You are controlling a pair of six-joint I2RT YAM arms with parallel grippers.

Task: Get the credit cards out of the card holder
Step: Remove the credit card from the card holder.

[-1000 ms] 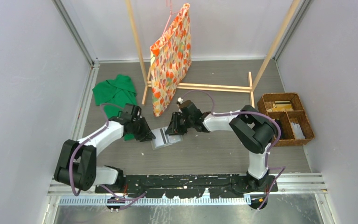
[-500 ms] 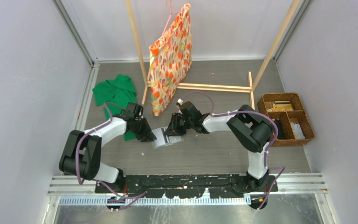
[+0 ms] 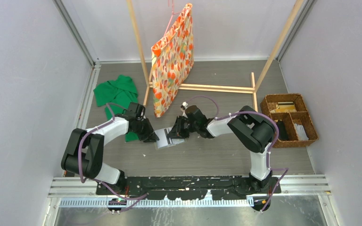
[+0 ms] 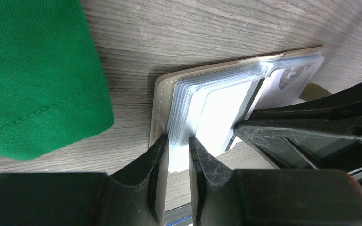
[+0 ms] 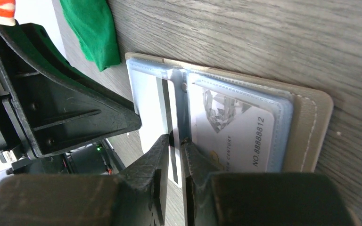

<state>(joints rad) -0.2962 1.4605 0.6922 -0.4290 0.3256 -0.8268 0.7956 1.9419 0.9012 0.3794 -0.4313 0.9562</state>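
Barely begun: left gripper point(image 4: 179, 155) clamps the card holder point(image 4: 226, 94) by its pocket pages, right gripper point(image 5: 175, 150) pinches a white card point(image 5: 150, 113); seemingly none is out yet.

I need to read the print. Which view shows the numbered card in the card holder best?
Right wrist: the numbered card is close, digits and diamond picture legible through its pocket. Left wrist shows only part of it, unreadable; top external shows just the tiny card holder.

I see card holder point(image 4: 158, 108): matt beige cover, glossy clear plastic sleeves between left jaws; smooth white card point(image 5: 150, 110) between right jaws.
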